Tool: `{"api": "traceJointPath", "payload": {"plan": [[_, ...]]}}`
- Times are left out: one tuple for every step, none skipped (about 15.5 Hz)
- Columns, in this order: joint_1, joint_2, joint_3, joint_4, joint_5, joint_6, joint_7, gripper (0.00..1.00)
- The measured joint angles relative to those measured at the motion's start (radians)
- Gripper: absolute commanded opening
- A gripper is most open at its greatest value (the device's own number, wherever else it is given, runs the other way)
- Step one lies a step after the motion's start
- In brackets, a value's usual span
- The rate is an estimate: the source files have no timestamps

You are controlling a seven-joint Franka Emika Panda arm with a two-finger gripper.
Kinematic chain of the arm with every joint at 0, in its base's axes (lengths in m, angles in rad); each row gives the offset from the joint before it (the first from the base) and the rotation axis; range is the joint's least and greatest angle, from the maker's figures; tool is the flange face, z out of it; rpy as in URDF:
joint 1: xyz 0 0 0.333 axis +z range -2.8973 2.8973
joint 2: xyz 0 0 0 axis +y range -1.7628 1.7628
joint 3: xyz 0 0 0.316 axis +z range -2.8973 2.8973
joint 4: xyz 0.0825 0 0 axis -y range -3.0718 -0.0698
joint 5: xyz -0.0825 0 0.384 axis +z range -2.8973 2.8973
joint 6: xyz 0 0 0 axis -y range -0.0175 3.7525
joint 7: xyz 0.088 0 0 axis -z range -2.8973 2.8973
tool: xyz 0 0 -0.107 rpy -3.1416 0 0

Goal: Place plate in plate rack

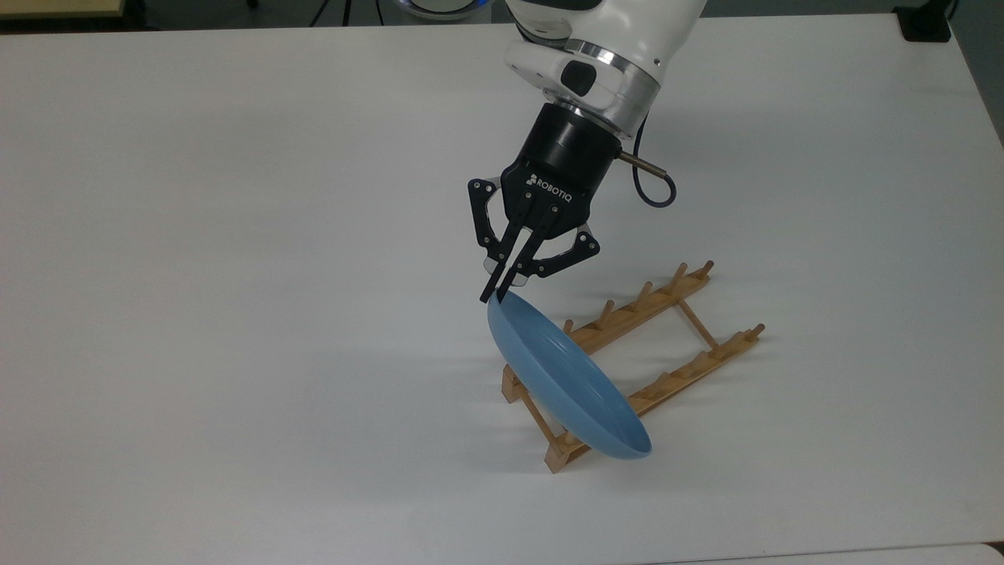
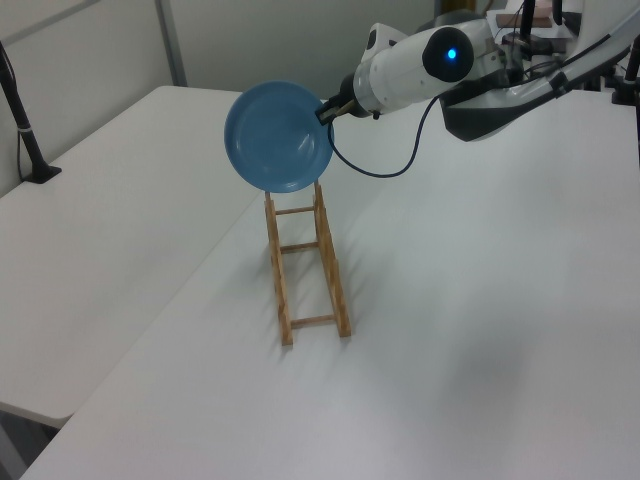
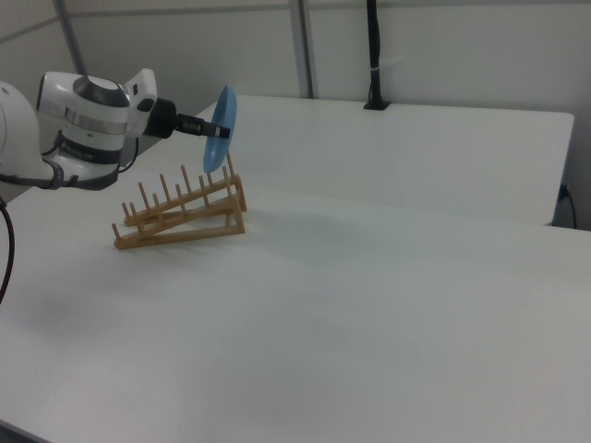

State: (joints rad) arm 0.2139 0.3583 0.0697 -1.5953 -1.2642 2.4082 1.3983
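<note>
The light blue plate (image 1: pixel 566 380) (image 2: pixel 279 136) (image 3: pixel 221 127) hangs on edge above one end of the light-wood plate rack (image 1: pixel 667 303) (image 2: pixel 305 273) (image 3: pixel 180 214). My gripper (image 1: pixel 496 295) (image 2: pixel 324 109) (image 3: pixel 213 128) is shut on the plate's rim and carries it. In the right view the plate stands nearly upright over the rack's end pegs, its lower edge close to them; whether it touches them I cannot tell. In the top view the plate hides the rack's near pegs.
The white table (image 1: pixel 235 235) spreads wide on all sides of the rack. A black clamp post (image 2: pixel 25 140) stands at the left view's left edge, another pole (image 3: pixel 373 55) at the table's back in the right view. A black cable (image 1: pixel 655 184) loops from the wrist.
</note>
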Motion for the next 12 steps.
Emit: {"api": "traceJointPath", "payload": {"plan": [[0.000,0.001,0.000,-0.002,-0.005,-0.001,0.000,0.00],[0.000,0.002,-0.001,-0.003,-0.011,-0.002,0.002,0.00],[-0.001,0.003,-0.001,-0.004,-0.015,-0.003,0.003,0.00],[-0.002,0.003,-0.002,-0.005,-0.017,-0.003,0.003,0.00],[-0.003,0.003,-0.002,-0.004,-0.017,-0.003,0.003,0.00],[-0.003,0.003,-0.002,-0.004,-0.017,-0.003,0.003,0.00],[-0.003,0.003,-0.002,-0.004,-0.017,-0.003,0.003,0.00],[-0.003,0.003,-0.002,-0.004,-0.017,-0.003,0.003,0.00],[-0.003,0.002,-0.002,-0.004,-0.017,-0.003,0.003,0.00],[-0.003,0.002,-0.002,-0.004,-0.017,-0.003,0.003,0.00],[-0.002,0.001,-0.002,-0.004,-0.017,-0.003,0.003,0.00],[-0.002,0.000,-0.002,-0.005,-0.017,-0.003,0.003,0.00]]}}
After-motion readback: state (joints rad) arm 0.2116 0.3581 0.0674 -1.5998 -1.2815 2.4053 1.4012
